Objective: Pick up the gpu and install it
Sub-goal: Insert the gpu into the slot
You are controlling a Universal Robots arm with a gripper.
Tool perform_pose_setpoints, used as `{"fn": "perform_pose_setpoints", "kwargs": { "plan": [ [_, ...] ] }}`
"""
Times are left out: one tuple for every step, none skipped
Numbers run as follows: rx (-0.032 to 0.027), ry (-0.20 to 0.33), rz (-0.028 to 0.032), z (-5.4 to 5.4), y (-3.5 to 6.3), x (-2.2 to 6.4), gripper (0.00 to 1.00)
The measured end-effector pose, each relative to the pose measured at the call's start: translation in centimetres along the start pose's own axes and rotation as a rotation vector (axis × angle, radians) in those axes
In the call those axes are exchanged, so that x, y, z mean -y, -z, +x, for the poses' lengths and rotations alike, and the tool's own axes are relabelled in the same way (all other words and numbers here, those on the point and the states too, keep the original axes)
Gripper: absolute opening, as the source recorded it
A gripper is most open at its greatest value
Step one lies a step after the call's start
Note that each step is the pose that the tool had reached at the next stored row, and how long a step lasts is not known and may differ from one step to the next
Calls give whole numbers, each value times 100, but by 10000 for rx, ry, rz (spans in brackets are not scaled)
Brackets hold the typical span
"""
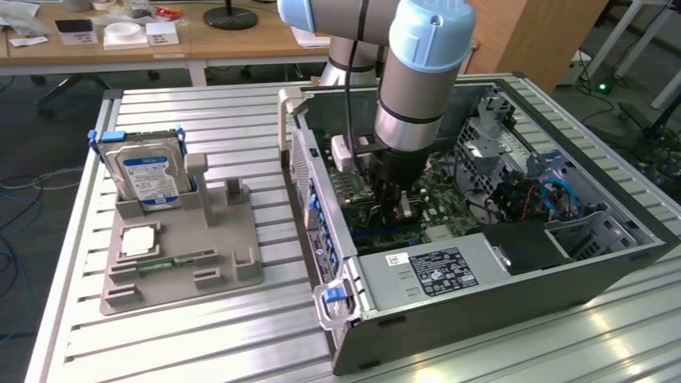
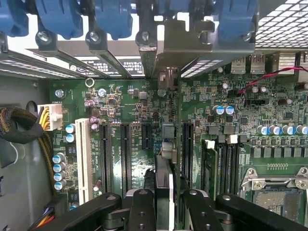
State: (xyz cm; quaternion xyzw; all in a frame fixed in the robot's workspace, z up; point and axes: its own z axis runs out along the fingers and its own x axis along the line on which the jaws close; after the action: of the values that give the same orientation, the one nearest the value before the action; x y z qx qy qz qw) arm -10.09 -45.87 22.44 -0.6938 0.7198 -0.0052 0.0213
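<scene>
You have the gripper [image 1: 391, 199] down inside the open computer case [image 1: 596, 263], low over the motherboard [image 2: 120, 103]; its fingers [image 2: 144, 211] are pressed in on the gpu [image 2: 174, 144], pinching the thin card by its upper edge, so the card hangs straight below the tool rather than off to any side.

In the wrist view you see the card edge-on; it stands upright on its thin edge, and its long axis runs from between the fingers toward the case's rear wall, in line with the black expansion slots [image 2: 124, 149] that lie parallel beside it. Its silver end bracket [image 2: 166, 57] points at that rear wall, among the blue retaining clips [image 2: 113, 17] and the neighbouring slot covers.

The card seems to sit over a slot between two of the black ones, judging by the alignment; whether its lower edge is already seated you cannot tell.

On the exterior view's left, the grey parts tray [image 1: 181, 263] holds the hard drive [image 1: 147, 175], well apart from the case.
</scene>
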Motion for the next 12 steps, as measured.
{"fn": "perform_pose_setpoints", "kwargs": {
  "plan": [
    [0,1,0,0,0,0,27],
    [0,1,1,0,0,0,27],
    [1,1,1,0,0,0,27],
    [0,0,1,0,0,0,27],
    [0,0,1,0,0,-1,27],
    [3,-1,2,0,0,-1,27],
    [7,-1,2,1,1,-1,27],
    [13,-2,0,1,-1,-2,27],
    [16,-2,-1,1,-7,-2,27],
    [17,-1,0,2,-18,-2,27],
    [26,-1,5,2,-30,-1,27],
    [32,-1,8,2,-35,-1,27]
  ]
}}
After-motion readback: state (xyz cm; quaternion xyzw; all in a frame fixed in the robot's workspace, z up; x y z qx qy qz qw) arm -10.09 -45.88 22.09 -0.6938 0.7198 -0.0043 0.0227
